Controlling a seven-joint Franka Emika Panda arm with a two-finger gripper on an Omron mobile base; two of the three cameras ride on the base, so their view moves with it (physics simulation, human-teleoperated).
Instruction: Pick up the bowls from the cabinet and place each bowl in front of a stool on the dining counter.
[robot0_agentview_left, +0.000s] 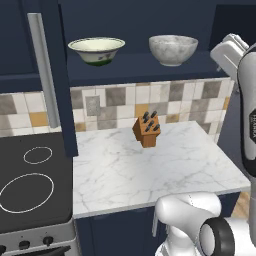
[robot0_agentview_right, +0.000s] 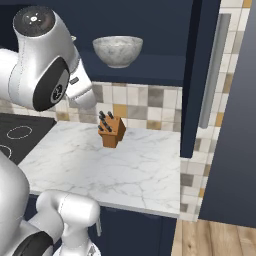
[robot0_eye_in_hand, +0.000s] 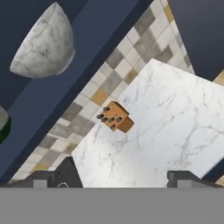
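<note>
Two bowls stand on the shelf of the open navy cabinet (robot0_agentview_left: 145, 69). The cream bowl with green pattern (robot0_agentview_left: 96, 50) is on the left and the grey-white marbled bowl (robot0_agentview_left: 172, 49) on the right. The marbled bowl (robot0_agentview_right: 117, 50) is also in the right base view. My hand (robot0_agentview_left: 229, 52) hovers at shelf height to the right of the marbled bowl, apart from it. In the hand view my gripper (robot0_eye_in_hand: 124, 177) is open and holds nothing. There the marbled bowl (robot0_eye_in_hand: 43, 43) lies upper left and a sliver of the green bowl (robot0_eye_in_hand: 3, 124) shows at the left edge.
A wooden knife block (robot0_agentview_left: 147, 130) stands on the marble worktop (robot0_agentview_left: 150, 175) under the shelf, against a tiled backsplash. A stove (robot0_agentview_left: 30, 185) lies to the left. The cabinet doors with silver bar handles (robot0_agentview_left: 42, 70) (robot0_agentview_right: 215, 70) hang open on both sides.
</note>
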